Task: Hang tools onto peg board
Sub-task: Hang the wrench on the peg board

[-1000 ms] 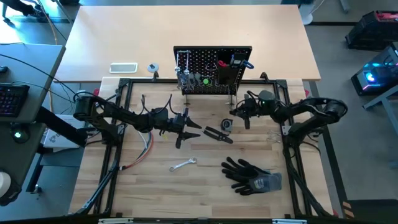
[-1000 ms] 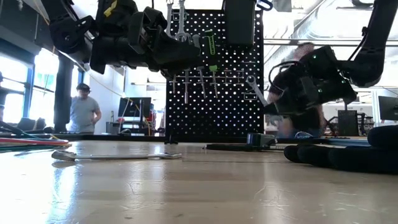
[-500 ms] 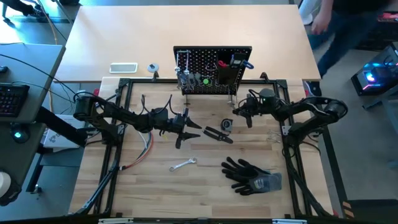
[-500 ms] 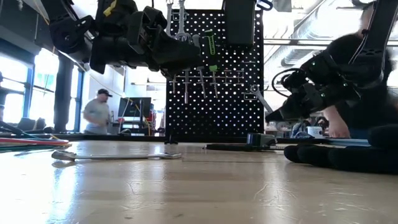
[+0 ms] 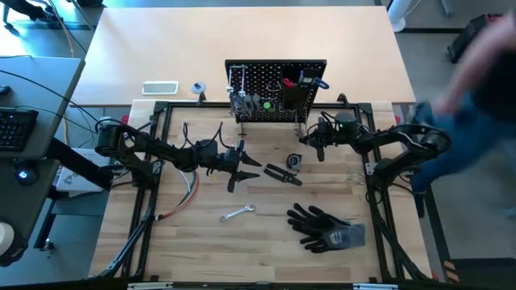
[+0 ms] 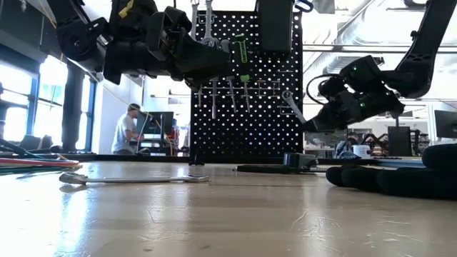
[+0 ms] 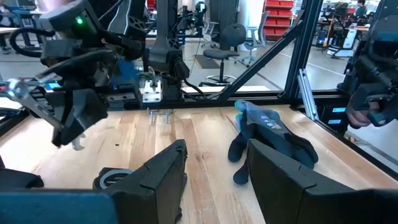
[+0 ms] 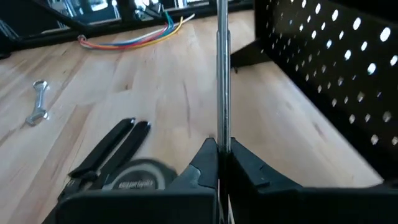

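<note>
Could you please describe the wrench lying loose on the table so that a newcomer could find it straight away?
Start at the peg board and come toward the table's near edge, past the black pliers. The wrench lies flat on the bare wood, left of the black gloves. It is the only small silver tool there.
</note>
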You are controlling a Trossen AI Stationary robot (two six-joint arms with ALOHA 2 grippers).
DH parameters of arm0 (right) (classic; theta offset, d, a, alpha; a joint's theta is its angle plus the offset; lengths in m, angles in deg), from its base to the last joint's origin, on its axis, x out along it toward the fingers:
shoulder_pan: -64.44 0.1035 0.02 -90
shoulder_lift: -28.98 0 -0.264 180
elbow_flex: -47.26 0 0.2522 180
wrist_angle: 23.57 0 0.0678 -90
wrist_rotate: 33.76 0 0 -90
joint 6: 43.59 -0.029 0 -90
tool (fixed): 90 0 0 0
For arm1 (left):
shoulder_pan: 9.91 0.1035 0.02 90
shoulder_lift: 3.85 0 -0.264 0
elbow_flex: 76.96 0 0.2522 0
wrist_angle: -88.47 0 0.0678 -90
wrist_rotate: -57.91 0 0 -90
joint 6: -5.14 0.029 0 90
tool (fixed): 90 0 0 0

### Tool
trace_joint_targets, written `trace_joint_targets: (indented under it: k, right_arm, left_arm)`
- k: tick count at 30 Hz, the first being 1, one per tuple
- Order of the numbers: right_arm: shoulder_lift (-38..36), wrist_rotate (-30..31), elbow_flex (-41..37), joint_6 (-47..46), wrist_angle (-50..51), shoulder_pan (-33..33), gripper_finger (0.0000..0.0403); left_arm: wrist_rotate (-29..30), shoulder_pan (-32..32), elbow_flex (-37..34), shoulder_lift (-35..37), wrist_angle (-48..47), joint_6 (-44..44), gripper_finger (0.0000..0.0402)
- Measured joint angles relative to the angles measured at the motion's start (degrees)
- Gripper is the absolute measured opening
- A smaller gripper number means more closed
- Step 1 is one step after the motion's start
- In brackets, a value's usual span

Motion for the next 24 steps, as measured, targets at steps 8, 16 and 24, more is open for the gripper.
trace_joint_targets:
  k: [8, 16, 24]
  right_arm:
    - [0.0, 4.4, 1.0, -0.1, 3.9, 0.0, 0.0009]
    - [0.0, 5.4, 1.0, -1.6, 3.9, 0.0, 0.0022]
    - [0.0, 6.7, 1.0, -4.8, 3.8, 0.0, 0.0105]
  left_arm:
    - [0.0, -0.3, 0.0, 0.0, -0.2, -0.6, 0.0165]
    - [0.0, -0.4, 0.0, 0.0, -0.2, -0.4, 0.0165]
    - [0.0, -2.1, 0.0, 0.0, -4.7, -0.6, 0.0165]
